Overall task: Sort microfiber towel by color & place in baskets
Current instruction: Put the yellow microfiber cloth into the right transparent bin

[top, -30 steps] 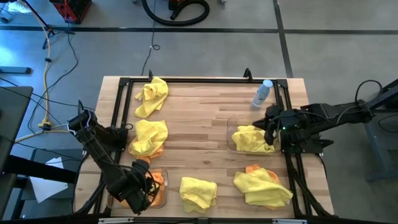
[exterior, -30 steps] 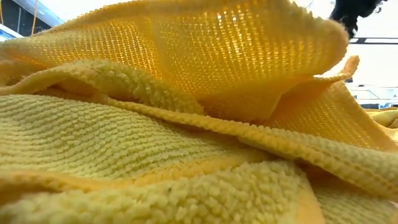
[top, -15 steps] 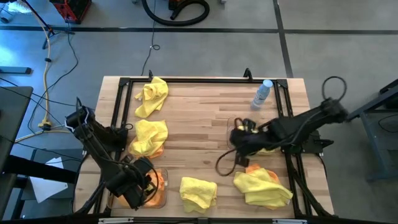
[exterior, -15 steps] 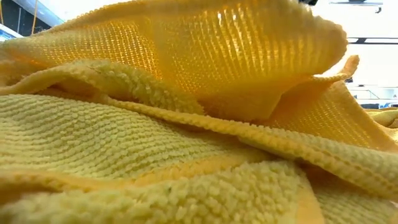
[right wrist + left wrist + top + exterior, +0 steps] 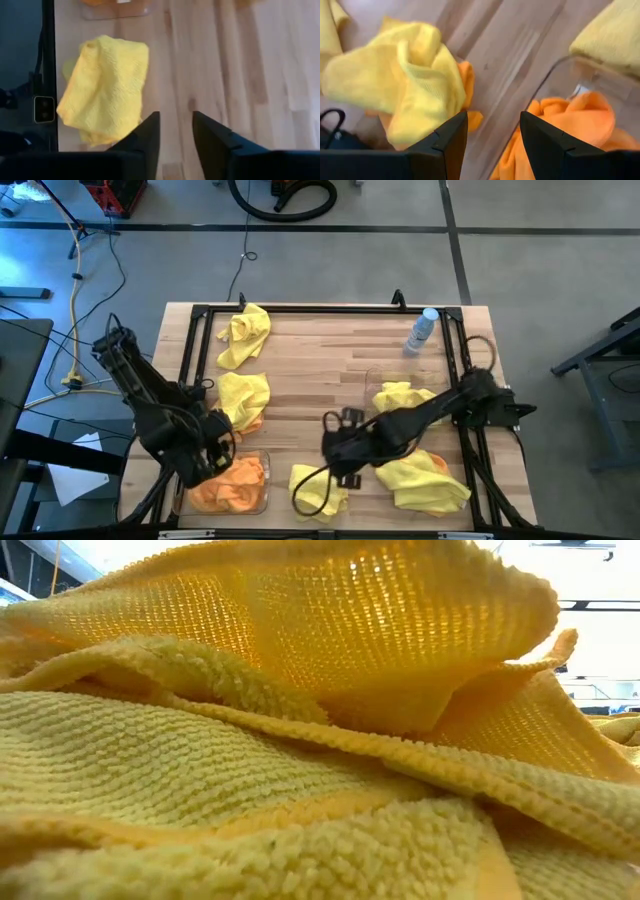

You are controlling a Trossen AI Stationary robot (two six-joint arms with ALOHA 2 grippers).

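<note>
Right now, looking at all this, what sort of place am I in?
Probably a robotics lab or workshop: a wooden table boxed in by a black metal frame, loose cables trailing over a bare concrete floor, and yellow towels laid out for sorting.

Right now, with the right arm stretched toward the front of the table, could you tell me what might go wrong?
The right gripper, fingers apart and empty, hangs beside the loose yellow microfiber towel at the front edge; a poor pinch could nudge it off. The yellow towel on an orange one could be lifted as a pair. The left gripper hovers open by the clear plastic bin of orange towels and might bump it.
</note>
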